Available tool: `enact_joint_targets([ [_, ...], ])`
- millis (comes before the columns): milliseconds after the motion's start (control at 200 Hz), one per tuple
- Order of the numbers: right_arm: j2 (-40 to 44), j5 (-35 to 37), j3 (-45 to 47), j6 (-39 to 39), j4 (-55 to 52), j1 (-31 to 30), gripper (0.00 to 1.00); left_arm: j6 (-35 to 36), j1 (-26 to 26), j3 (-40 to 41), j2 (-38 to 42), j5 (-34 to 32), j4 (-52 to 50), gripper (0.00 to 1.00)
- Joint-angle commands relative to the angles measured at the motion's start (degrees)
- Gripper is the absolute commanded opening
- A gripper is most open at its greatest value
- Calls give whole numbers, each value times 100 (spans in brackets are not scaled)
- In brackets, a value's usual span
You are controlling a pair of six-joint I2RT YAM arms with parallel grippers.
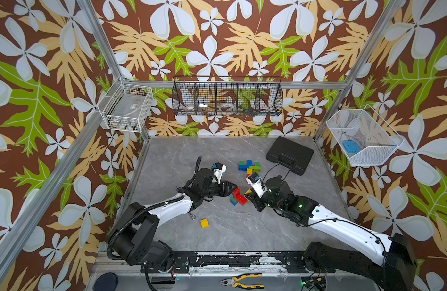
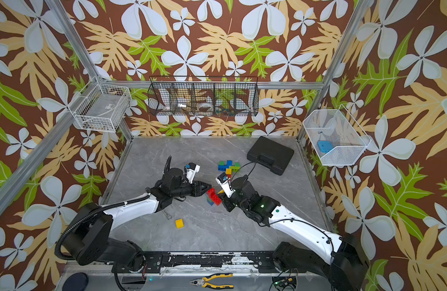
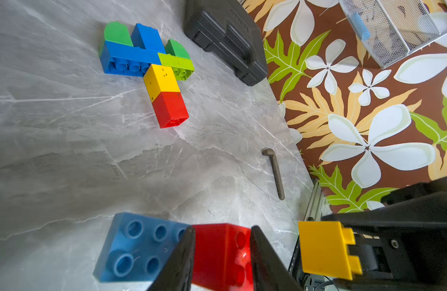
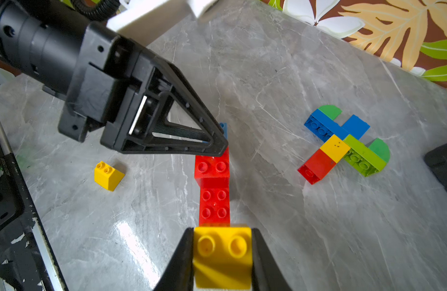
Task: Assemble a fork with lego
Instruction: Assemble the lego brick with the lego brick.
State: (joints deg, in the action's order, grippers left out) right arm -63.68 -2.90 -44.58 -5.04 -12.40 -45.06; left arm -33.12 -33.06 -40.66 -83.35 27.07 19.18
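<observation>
At the front edge lie pliers (image 1: 242, 281) with yellow handles. On the grey table (image 1: 217, 241) a loose yellow brick (image 1: 204, 223) sits alone, well apart from the other lego. In the middle of the table the two arms meet. The left gripper (image 3: 222, 228) has its fingers (image 3: 187, 259) pinching the red bricks (image 4: 213, 191), a stepped red run with a blue brick (image 3: 139, 249) joined at the gripped end. The right gripper (image 4: 222, 229) has its fingers (image 4: 262, 264) pressed against both sides of the held yellow brick (image 4: 222, 254), right at the free end of the red run; whether the two touch I cannot tell. Farther back the built piece (image 1: 249, 166) lies flat on the table, with blue and green bricks across and a yellow and a red one as its stem. Behind it, toward the back right corner, rests a black case (image 1: 289, 154)
</observation>
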Motion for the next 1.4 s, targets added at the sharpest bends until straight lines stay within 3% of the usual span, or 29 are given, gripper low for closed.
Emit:
enact_joint_targets([
  [0, -45, -11, -94, 108, -232, -14, 0, 40, 1, 64, 7, 53, 156, 38],
  [536, -652, -302, -484, 359, -565, -34, 0, 0, 1, 217, -32, 46, 262, 36],
  [981, -668, -510, 96, 206, 598, -32, 0, 16, -3, 243, -33, 60, 247, 36],
  [1396, -737, -440, 277, 288, 990, 15, 0, 20, 0, 228, -27, 69, 235, 36],
])
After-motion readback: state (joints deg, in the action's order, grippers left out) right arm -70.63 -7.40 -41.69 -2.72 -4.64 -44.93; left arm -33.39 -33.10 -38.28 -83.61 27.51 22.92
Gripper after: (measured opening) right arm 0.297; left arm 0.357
